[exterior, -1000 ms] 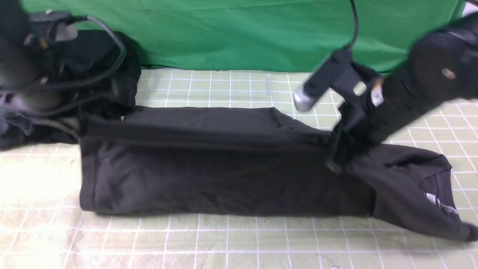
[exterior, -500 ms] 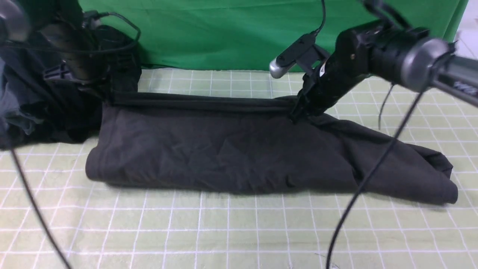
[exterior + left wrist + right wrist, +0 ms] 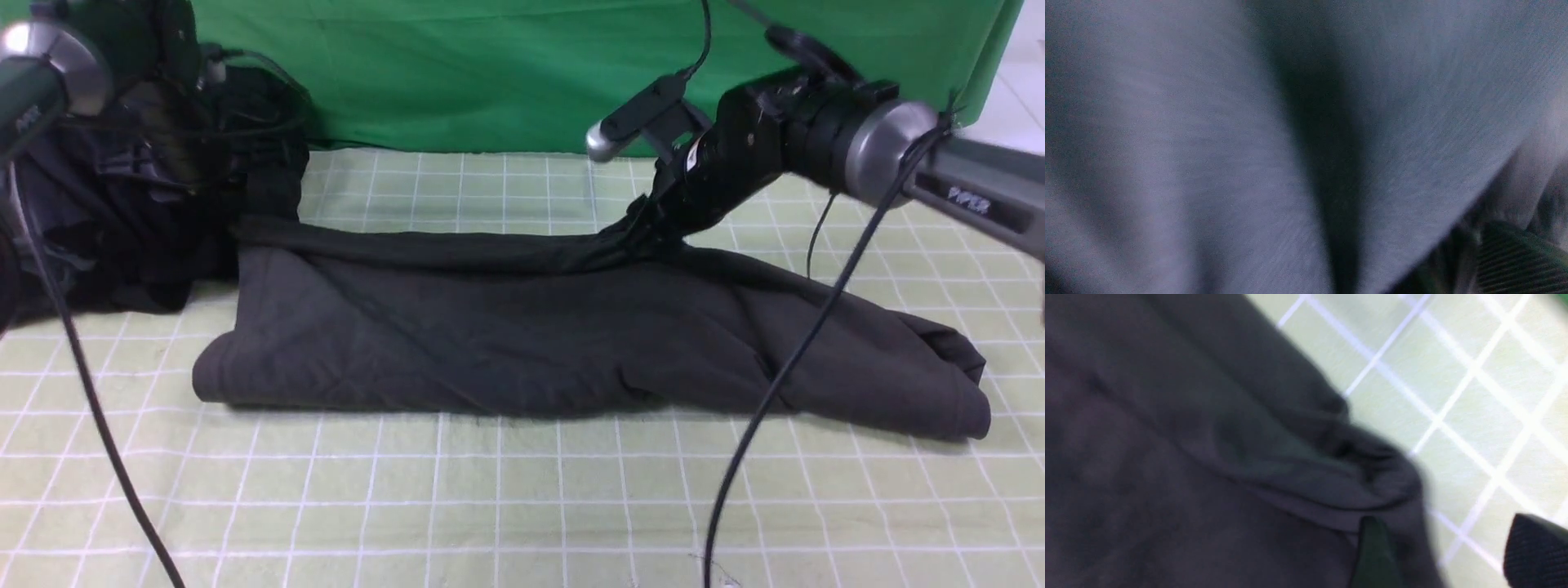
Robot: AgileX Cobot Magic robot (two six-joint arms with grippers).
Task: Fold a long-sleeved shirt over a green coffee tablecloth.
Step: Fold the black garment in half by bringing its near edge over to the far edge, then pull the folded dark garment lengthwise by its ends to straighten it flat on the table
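the green coffee tablecloth (image 3: 490, 506) covers the work surface, and its near strip lies bare, crossed in the front view only by two hanging black cables, one at left (image 3: 90, 392) and one at right (image 3: 775, 384). the long-sleeved shirt (image 3: 531, 343) lies on the middle of the tablecloth as a long folded band running left to right. its left end is a rounded fold, and its right end spreads toward the near right into a rumpled edge. a narrow folded strip runs along the far edge of the band. the right gripper (image 3: 645, 229) is at that far edge, right of centre, with its tip a little above the cloth. in the right wrist view its fingers (image 3: 1535, 551) stand well apart. the shirt hem is bunched beside one finger, bare tablecloth shows in the gap, and nothing is clamped. the right arm's wrist camera (image 3: 629, 122) projects above the gripper. at far left, the left gripper (image 3: 184, 171) merges with a bundle of dark clothes (image 3: 122, 245) just beside the shirt's far left corner. the left wrist view shows blurred grey fabric and one ribbed finger (image 3: 1515, 261), so i cannot tell how its jaws stand or whether they hold anything. a plain bright green cloth (image 3: 490, 73) hangs across the far side.
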